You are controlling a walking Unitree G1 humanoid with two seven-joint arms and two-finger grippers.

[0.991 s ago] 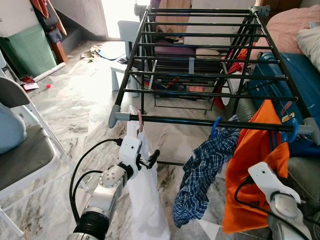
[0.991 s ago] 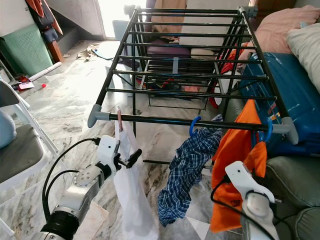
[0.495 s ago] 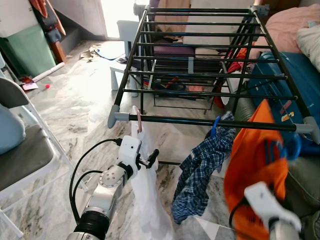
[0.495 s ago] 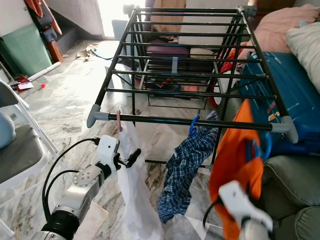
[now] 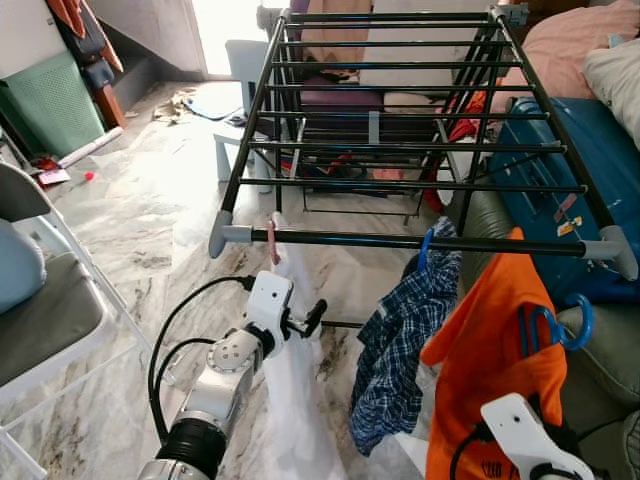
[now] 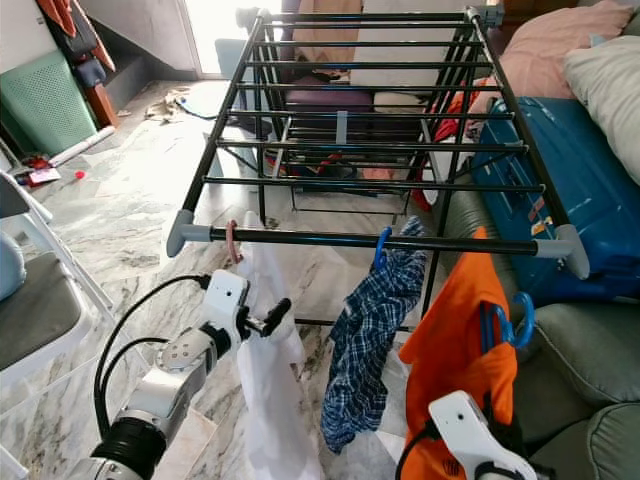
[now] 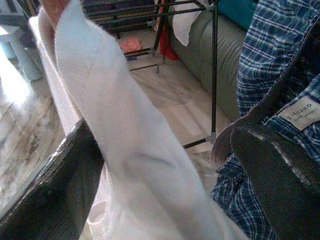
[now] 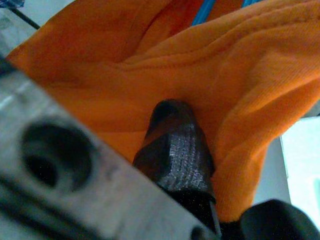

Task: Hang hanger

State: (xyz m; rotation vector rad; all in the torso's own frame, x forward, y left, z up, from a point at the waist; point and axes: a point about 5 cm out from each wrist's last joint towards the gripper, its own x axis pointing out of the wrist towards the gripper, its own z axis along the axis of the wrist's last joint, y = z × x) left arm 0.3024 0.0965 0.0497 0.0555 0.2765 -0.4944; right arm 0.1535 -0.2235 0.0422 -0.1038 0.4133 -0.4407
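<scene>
Holding the orange shirt [image 5: 490, 350], right hand [image 8: 180, 145] gripping; its blue hook [image 5: 575, 325] hangs below the rail [image 5: 420, 241]. Left hand [image 7: 155, 165] open around white cloth [image 5: 295, 400]. Next: raise hook onto rail.

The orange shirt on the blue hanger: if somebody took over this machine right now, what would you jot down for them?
Right gripper: pressed into the orange shirt, holding it up; grip itself unclear.
Left gripper: open, fingers either side of the white garment hanging from the pink hanger.
Blue plastic hanger: its hook sits below the black drying rack's front bar, not on it.
Done: the white garment and the blue checked shirt hang on the front bar.
Left: lift the orange shirt's hook over the bar, then let go.
</scene>
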